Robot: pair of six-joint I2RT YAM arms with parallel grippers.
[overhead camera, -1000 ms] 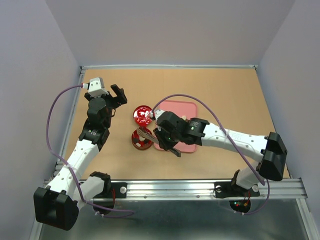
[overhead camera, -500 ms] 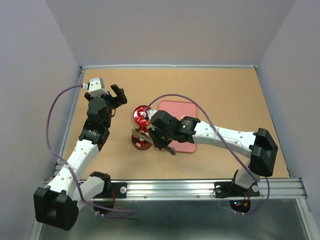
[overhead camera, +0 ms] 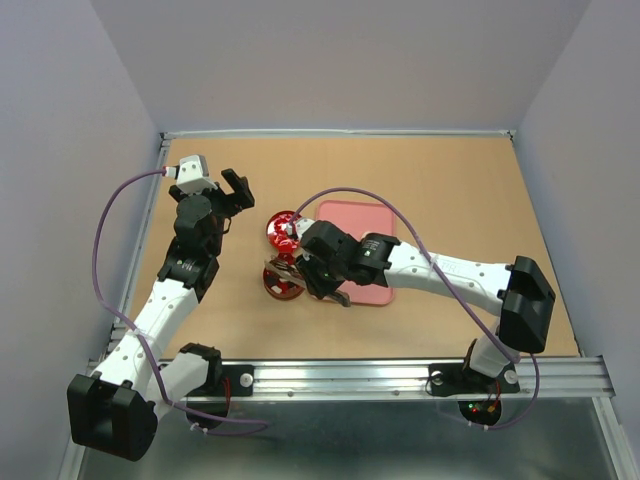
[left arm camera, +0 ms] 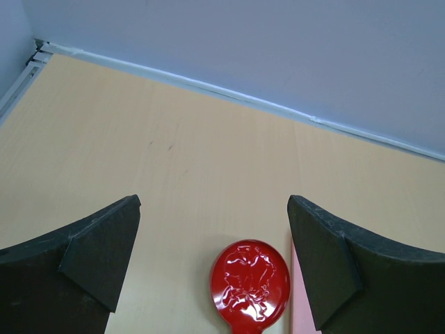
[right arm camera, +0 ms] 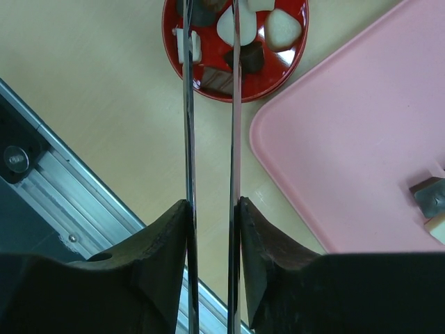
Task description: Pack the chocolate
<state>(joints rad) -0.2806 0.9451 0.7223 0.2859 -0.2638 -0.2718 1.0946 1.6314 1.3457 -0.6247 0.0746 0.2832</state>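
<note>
tan tabletop (overhead camera: 450, 180): right gripper (right arm camera: 213, 203) clamped on tweezers (right arm camera: 188, 139), tips slightly apart over chocolate (right arm camera: 281, 28) in red tin (right arm camera: 168, 31) left of pink tray (right arm camera: 348, 139); more pieces on tray. left gripper (left arm camera: 213, 209) fingers wide apart near red lid (left arm camera: 250, 282).

Readable text: none was legible in any view.
Red lid (left arm camera: 250, 289): showed a glossy embossed relief, no letters made out.
Arm casings (overhead camera: 470, 275): any markings were too small to read.

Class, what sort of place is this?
Probably a robotics lab cell: white robot arms, left and right, bolted to a silver metal rail, a tan wooden table, plain grey walls enclosing it.
</note>
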